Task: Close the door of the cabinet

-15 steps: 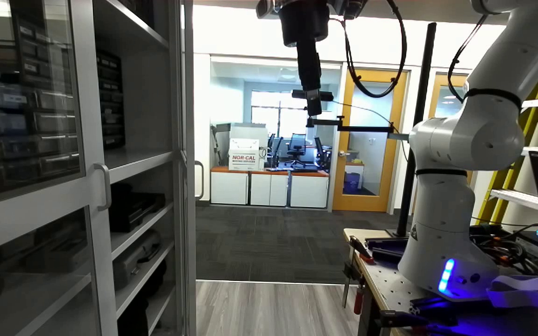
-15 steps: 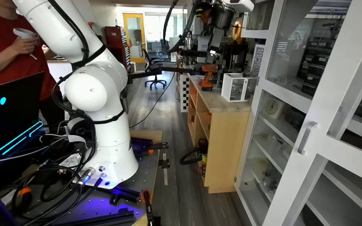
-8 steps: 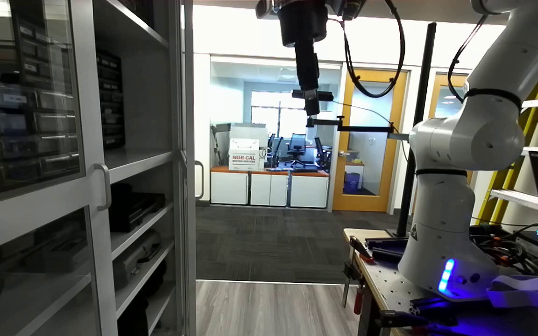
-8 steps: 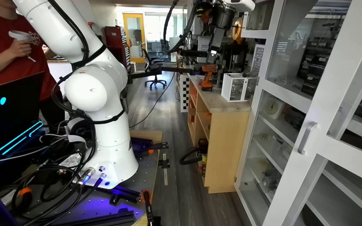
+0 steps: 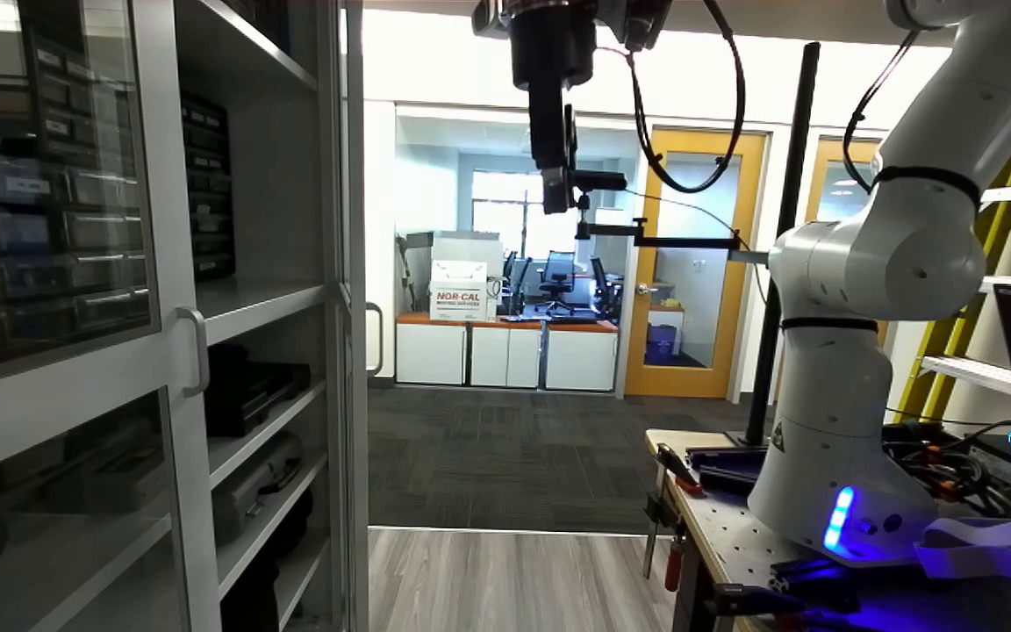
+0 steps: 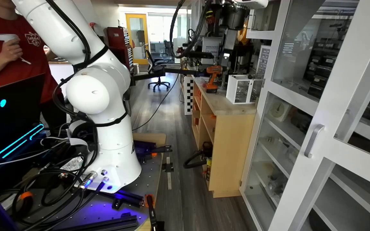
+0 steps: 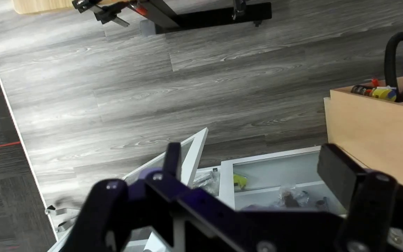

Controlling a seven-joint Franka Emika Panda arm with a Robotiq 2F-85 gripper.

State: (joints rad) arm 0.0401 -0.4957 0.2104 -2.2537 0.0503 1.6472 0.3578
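Observation:
The cabinet is light grey with shelves of dark gear and shows in both exterior views (image 5: 264,312) (image 6: 294,96) and the wrist view (image 7: 226,182). Its glass door stands swung out, nearly edge-on in an exterior view (image 5: 354,351); its framed edge with handle shows in an exterior view (image 6: 348,64). In the wrist view the door (image 7: 194,154) juts out far below the left finger. The neighbouring glass door is shut. My gripper (image 7: 251,149) is open and empty, pointing down in the air, apart from the door, as both exterior views show (image 5: 558,189) (image 6: 225,61).
A black bracket with a small camera (image 5: 602,181) is near the gripper in the picture. A wooden bench (image 6: 233,150) with an orange drill (image 6: 213,78) adjoins the cabinet. The arm's table (image 5: 716,544) carries clamps. A person in red (image 6: 21,70) stands behind the arm.
My gripper has moved a little toward the cabinet side and turned, so both fingers show separately. The door has not moved. The person's hand has shifted.

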